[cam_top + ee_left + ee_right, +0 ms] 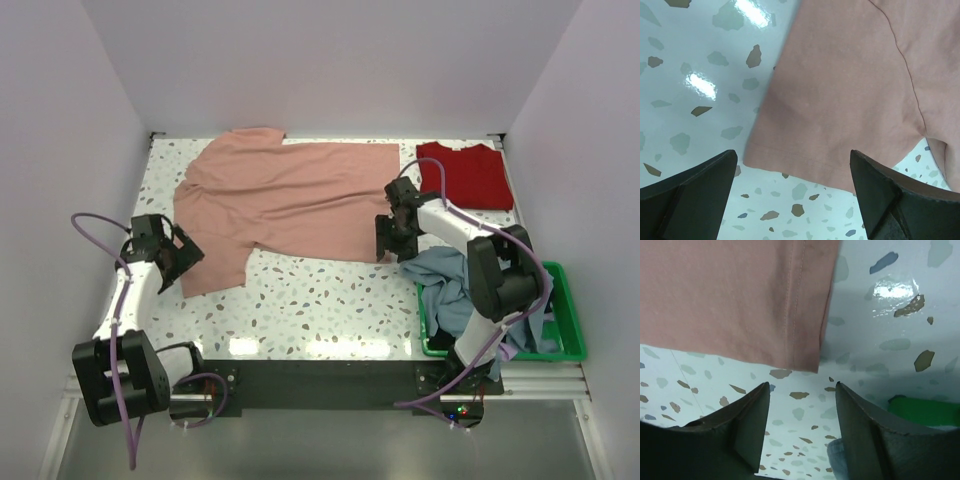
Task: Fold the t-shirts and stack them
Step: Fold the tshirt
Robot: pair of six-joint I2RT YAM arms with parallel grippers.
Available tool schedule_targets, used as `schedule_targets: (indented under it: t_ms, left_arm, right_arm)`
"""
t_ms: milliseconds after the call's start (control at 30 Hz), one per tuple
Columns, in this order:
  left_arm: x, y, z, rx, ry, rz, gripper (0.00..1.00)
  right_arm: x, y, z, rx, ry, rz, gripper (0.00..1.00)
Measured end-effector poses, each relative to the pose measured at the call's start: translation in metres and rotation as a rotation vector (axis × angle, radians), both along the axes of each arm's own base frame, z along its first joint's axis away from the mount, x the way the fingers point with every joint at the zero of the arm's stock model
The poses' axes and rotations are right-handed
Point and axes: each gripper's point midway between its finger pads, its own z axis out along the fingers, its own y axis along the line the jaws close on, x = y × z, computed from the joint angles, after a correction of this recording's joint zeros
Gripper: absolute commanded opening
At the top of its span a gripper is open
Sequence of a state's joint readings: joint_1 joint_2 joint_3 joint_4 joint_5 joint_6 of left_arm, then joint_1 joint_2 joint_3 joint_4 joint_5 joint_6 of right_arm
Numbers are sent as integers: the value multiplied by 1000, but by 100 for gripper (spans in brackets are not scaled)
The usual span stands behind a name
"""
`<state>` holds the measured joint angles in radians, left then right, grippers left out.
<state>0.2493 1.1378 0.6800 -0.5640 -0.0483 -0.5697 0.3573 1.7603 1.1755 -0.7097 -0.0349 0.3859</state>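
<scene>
A salmon-pink t-shirt [290, 195] lies spread flat across the back of the table. A deep red t-shirt [467, 175] lies folded at the back right. My left gripper [180, 255] hovers open at the pink shirt's left sleeve; in the left wrist view the sleeve hem [840, 90] lies just beyond the left gripper [792, 155]. My right gripper [395, 240] is at the shirt's near right corner. In the right wrist view that corner [730, 295] sits just past the right gripper [802, 385], whose jaws stand apart with only table between them.
A green plastic basket [565, 320] stands at the right front and also shows in the right wrist view [922, 412]. A light blue-grey t-shirt [445, 270] is heaped in it and spills over its left rim. White walls close in the table on three sides.
</scene>
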Motion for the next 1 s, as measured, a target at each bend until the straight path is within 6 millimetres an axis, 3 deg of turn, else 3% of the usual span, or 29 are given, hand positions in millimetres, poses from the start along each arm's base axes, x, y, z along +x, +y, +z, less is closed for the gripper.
schedule_targets:
  t_ms: [200, 367, 533, 700, 733, 1000]
  left_arm:
    - [-2, 8, 2, 21, -3, 24, 100]
    - [-3, 14, 1, 24, -2, 49, 99]
    - [-7, 22, -1, 22, 7, 80, 96]
    - [-9, 27, -3, 18, 9, 99, 93]
    - [-9, 27, -4, 17, 10, 100, 92]
    - [-17, 23, -15, -10, 34, 138, 77]
  right_arm:
    - [11, 1, -1, 19, -38, -26, 46]
    - [13, -6, -12, 17, -24, -52, 35]
    - [13, -9, -21, 18, -9, -68, 31]
    - [15, -9, -22, 29, -12, -75, 10]
    - [15, -8, -22, 34, -11, -75, 2]
    - [14, -4, -23, 60, -1, -69, 0]
